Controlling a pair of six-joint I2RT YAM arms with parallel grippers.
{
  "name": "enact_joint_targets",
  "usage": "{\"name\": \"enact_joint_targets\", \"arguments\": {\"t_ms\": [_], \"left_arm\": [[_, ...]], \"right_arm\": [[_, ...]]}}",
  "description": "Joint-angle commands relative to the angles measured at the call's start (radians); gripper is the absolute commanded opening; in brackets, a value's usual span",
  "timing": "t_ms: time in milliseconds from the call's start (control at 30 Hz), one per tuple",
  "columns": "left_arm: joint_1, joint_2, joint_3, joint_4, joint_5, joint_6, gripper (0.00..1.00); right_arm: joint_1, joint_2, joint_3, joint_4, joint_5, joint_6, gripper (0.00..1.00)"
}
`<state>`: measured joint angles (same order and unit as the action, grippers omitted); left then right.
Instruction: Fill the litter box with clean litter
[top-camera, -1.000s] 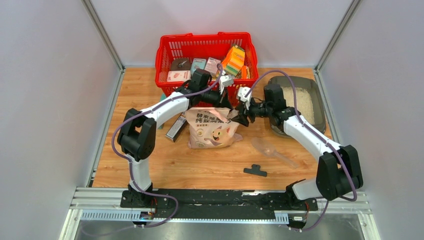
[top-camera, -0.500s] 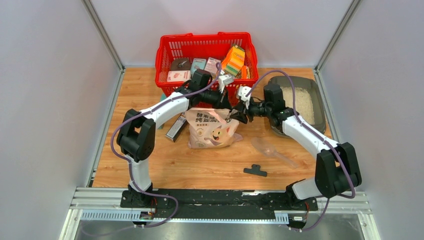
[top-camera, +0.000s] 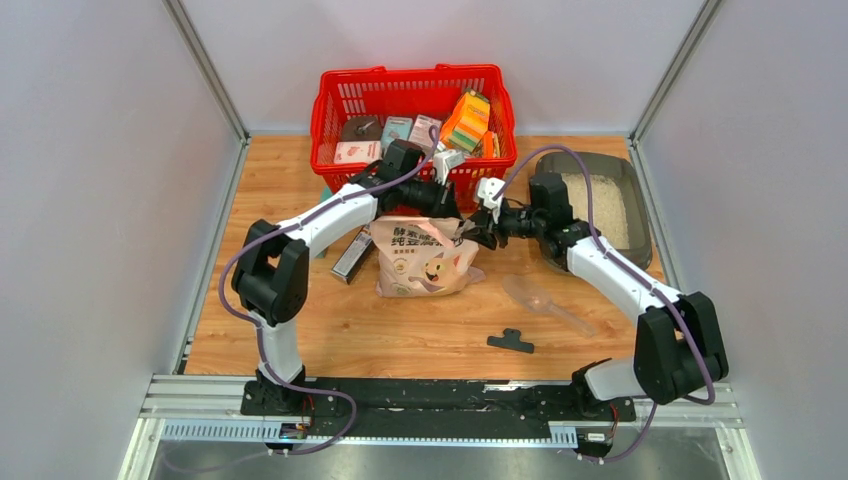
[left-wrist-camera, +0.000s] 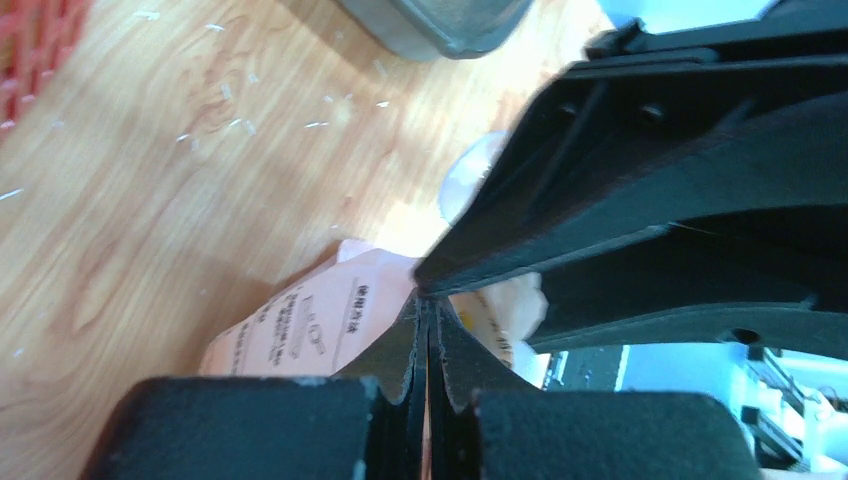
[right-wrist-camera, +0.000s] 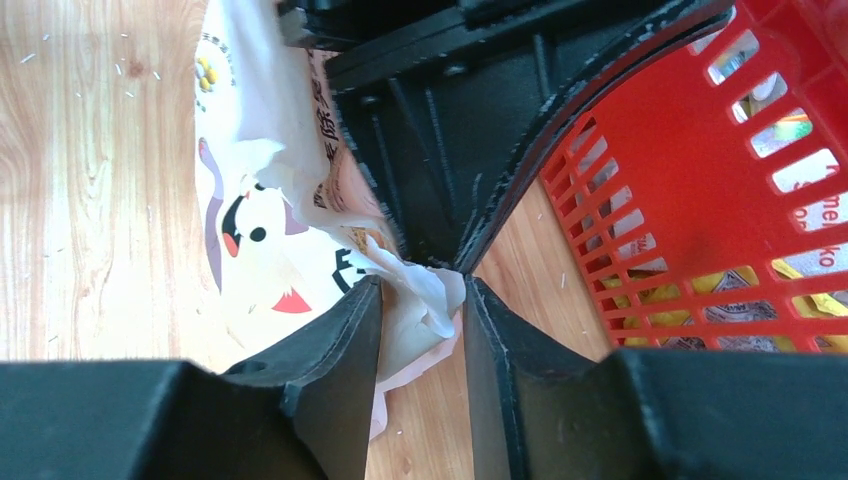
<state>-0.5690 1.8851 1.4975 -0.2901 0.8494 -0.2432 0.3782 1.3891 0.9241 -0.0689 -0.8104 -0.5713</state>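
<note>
Litter lay pale in the box at the far right, with room for more by the look of it. The bag sat at the centre. The left gripper was pinched fully shut, apparently on the bag's top edge. The right gripper stood half open, straddling the torn flap without a firm hold. It should bite deep on the flap before the arms pull apart, lest the paper slip or spill.

Laboratory test cell. Enclosed by plain grey wall panels on metal posts. Wooden table fronted by mounting rail.
</note>
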Motion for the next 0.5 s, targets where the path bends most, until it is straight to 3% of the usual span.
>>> {"name": "enact_joint_targets", "arguments": {"t_ms": [0, 200, 467], "left_arm": [[0.023, -0.07, 0.044, -0.061, -0.147, 0.059, 0.0], [0.057, -0.126, 0.064, -0.08, -0.199, 0.136, 0.0], [0.107, -0.139, 0.07, -0.106, -0.158, 0.176, 0.0]], "right_arm": [[0.018, -0.041, -0.001, 0.02, -0.073, -0.018, 0.38], [0.018, -0.001, 0.033, 0.026, -0.087, -0.002, 0.42], [0.005, 0.06, 0.091, 0.004, -0.113, 0.021, 0.45]]}}
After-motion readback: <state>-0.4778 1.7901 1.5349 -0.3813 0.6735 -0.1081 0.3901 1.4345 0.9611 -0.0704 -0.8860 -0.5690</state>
